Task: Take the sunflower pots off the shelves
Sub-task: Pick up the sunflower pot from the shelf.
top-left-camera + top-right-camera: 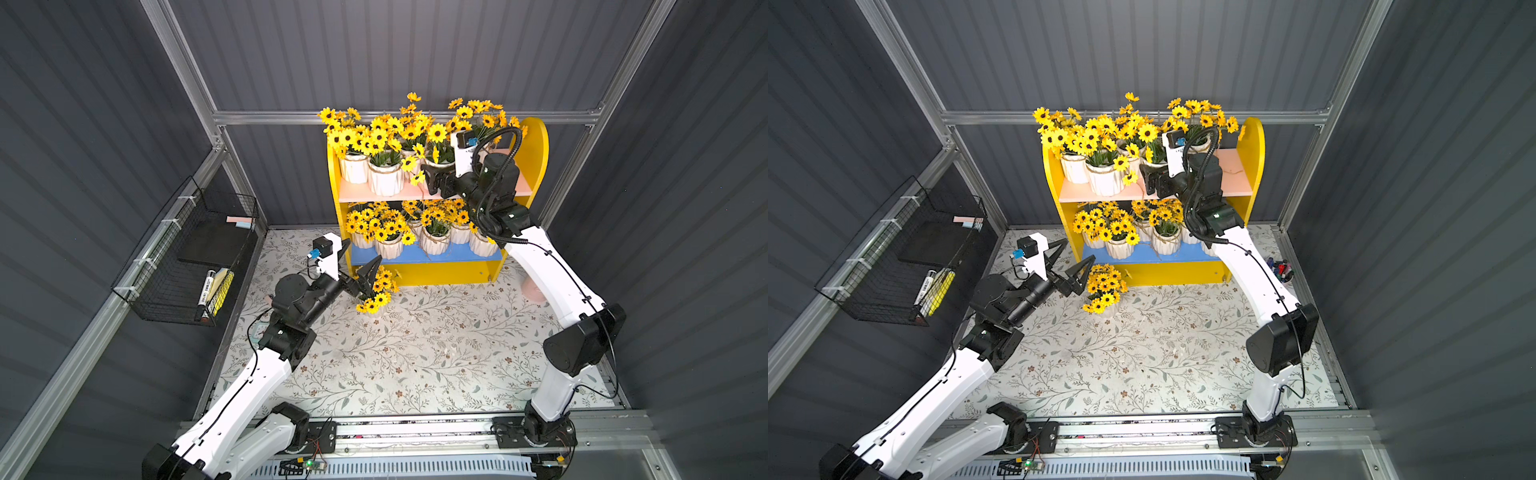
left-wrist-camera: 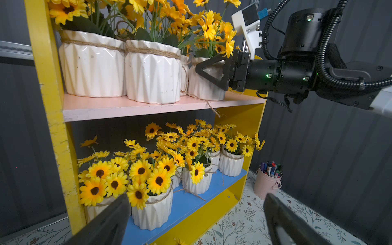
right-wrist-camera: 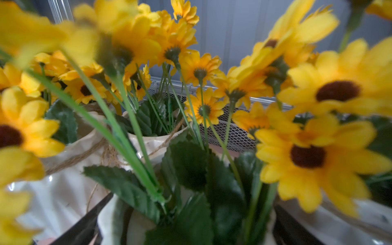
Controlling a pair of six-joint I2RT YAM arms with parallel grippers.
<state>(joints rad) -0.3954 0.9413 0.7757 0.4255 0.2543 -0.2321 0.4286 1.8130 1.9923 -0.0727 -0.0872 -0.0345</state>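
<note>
On pink board (image 2: 127, 106) — right tool (image 2: 202, 69) astride pot (image 2: 204, 90) (wrist views only)

You see the shelves (image 1: 536, 158) at the far middle of the table (image 1: 415, 365). Sunflower pots (image 1: 384, 178) stand on the upper board (image 1: 361, 193) and the lower board (image 1: 415, 257). One lone pot (image 1: 1104, 289) sits on the table, just near-left of the shelves. The cup of pens (image 2: 266, 184) stands to their right; the wire basket (image 1: 183, 257) hangs on the left wall (image 1: 62, 166).

2 top views overlook shelves (image 1: 536, 153); wrist views face them closely.
</note>
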